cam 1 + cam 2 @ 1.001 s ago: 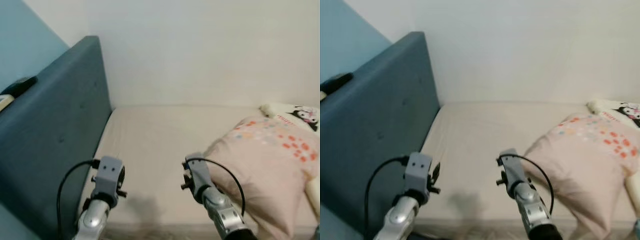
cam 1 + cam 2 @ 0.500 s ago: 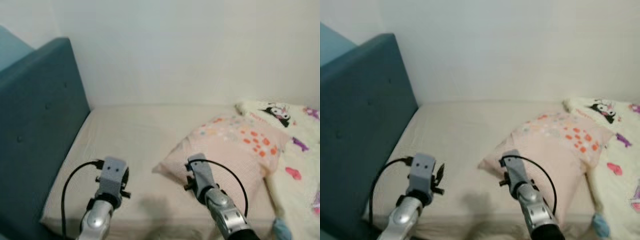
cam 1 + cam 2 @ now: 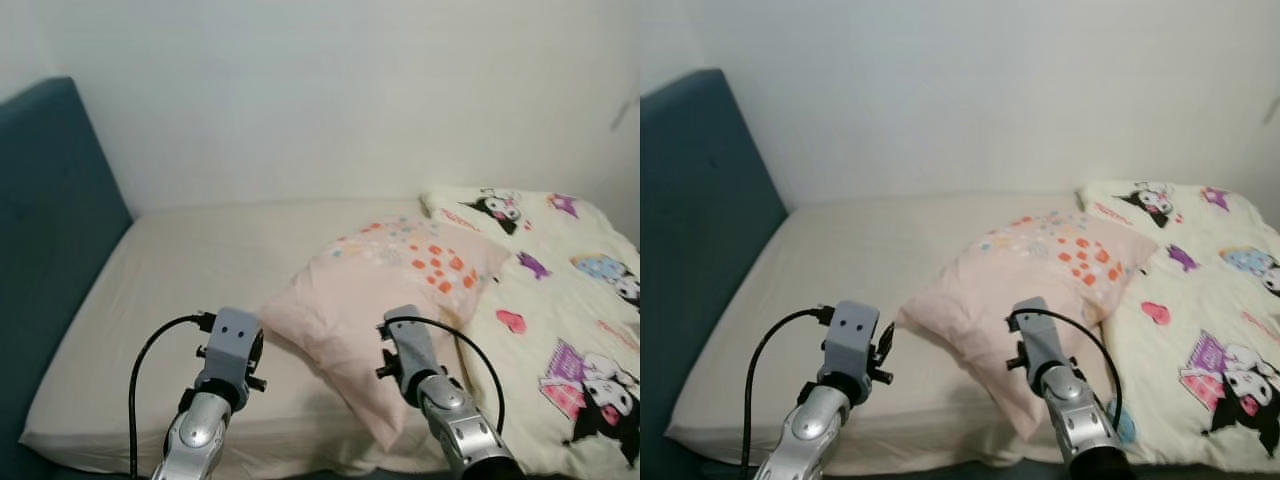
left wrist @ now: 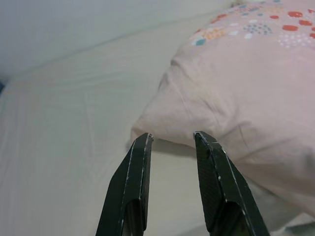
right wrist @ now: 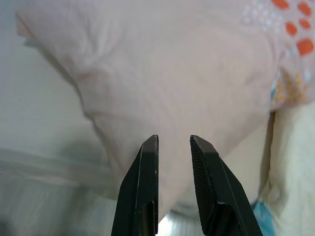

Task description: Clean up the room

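Left eye view: bed (image 3: pixel 190 290) with a cream sheet, set against a white wall (image 3: pixel 320 90). Blue headboard (image 3: pixel 45 200) on the left. Pink pillow (image 3: pixel 390 290) with orange and white spots, lying across the middle of the bed, one corner pointing left. Cartoon blanket (image 3: pixel 560 330) on the right, just beside the pillow and tucked a bit under it. Left arm (image 3: pixel 215 400) raised over the near edge of the bed, left of the pillow corner. Right arm (image 3: pixel 440 400) raised in front of the pillow's near end.

Right eye view: same bed and pillow. Small blue thing (image 3: pixel 1123 425) peeking out at the blanket's near left corner; cannot tell what it is.

Left wrist view: left gripper (image 4: pixel 173 138) held in the air, fingers a narrow gap apart, gripping nothing. Pillow corner (image 4: pixel 147 130) just past the tips, not touching.

Right wrist view: right gripper (image 5: pixel 173 141) above the pillow's near end, fingers a narrow gap apart, gripping nothing. Pillow right behind the tips.
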Controlling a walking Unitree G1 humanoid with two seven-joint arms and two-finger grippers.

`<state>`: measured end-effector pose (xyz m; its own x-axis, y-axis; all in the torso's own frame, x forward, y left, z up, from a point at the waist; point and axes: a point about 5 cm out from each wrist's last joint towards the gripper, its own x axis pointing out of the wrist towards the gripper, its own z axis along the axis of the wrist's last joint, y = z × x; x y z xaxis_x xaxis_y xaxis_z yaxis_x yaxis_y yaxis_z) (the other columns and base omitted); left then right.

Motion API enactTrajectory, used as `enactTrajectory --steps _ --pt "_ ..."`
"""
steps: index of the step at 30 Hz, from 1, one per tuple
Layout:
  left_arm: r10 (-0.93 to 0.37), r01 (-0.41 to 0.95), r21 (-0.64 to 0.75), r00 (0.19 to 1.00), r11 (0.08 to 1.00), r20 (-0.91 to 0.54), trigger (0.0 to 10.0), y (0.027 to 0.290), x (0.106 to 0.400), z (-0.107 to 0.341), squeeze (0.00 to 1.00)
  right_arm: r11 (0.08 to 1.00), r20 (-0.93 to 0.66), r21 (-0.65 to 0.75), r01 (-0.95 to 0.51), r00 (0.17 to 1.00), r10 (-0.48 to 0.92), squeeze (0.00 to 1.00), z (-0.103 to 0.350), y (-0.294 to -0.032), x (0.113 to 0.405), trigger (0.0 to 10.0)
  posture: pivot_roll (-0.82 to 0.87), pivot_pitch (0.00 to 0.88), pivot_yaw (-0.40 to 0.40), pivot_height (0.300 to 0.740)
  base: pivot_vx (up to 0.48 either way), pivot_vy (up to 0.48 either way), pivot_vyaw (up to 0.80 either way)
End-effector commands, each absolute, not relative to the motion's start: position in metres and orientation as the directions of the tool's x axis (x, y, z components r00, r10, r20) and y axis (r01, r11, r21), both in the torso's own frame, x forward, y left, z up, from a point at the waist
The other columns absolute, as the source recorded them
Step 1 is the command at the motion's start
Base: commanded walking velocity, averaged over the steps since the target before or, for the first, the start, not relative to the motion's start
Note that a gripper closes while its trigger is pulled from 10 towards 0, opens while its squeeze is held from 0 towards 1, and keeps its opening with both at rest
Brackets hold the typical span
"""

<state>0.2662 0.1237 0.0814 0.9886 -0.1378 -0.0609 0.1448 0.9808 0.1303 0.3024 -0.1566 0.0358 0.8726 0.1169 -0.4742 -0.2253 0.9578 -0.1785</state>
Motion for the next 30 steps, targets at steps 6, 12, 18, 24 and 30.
enactTrajectory --steps 6,12,18,24,30 --pt "-0.090 0.101 0.148 0.993 0.984 -0.075 10.0 0.131 0.264 0.076 0.00 0.954 -0.467 -0.168 -0.250 0.872 0.147 0.00 0.036 -0.146 0.303 10.0 0.06 0.021 -0.049 0.740 0.000 0.000 0.00" --pt "-0.056 0.064 0.148 0.997 0.987 -0.057 10.0 0.134 0.265 0.078 0.00 0.958 -0.436 -0.153 -0.241 0.887 0.154 0.00 0.039 -0.144 0.304 10.0 0.06 0.018 -0.049 0.740 0.000 0.000 0.00" --pt "-0.064 0.073 0.145 0.996 0.987 -0.063 10.0 0.134 0.267 0.079 0.00 0.981 -0.346 -0.123 -0.152 0.933 0.101 0.00 0.054 -0.149 0.314 10.0 0.05 0.009 -0.043 0.740 0.000 0.000 0.00" --pt "-0.073 0.080 0.124 0.996 0.989 -0.055 10.0 0.132 0.269 0.080 0.00 0.986 -0.298 -0.135 -0.101 0.953 0.057 0.00 0.063 -0.157 0.320 10.0 0.05 0.002 -0.041 0.740 0.000 0.000 0.00" --pt "-0.081 0.086 0.100 0.995 0.991 -0.050 10.0 0.131 0.270 0.080 0.00 0.979 -0.262 -0.167 -0.115 0.963 0.068 0.00 0.068 -0.157 0.323 10.0 0.05 0.000 -0.038 0.740 0.000 0.000 0.00"
